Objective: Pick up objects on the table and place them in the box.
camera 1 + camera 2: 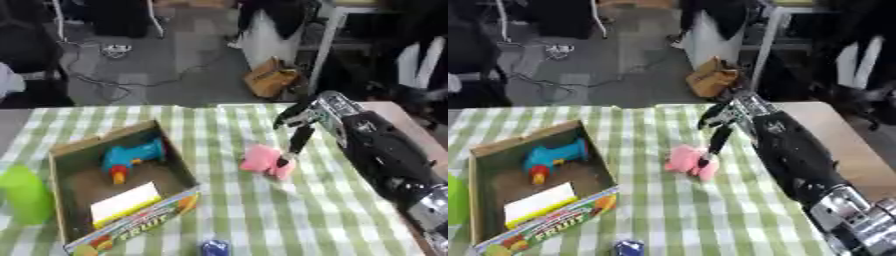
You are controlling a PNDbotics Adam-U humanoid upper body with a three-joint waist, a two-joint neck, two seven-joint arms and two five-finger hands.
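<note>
A pink soft object [265,161] lies on the green checked tablecloth to the right of the cardboard box [74,149]. My right hand [299,131] reaches in from the right, fingers slanting down, one fingertip touching the pink object's right edge. The hand is open and holds nothing. Inside the box lie a blue toy drill with an orange tip [129,157] and a white card [124,202]. A small blue object [214,247] sits at the table's near edge. My left hand shows in neither view.
A bright green object [24,194] stands at the left edge beside the box. The bare table edge [859,150] runs along the right. Beyond the table are a floor with cables, a brown bag [271,77] and furniture.
</note>
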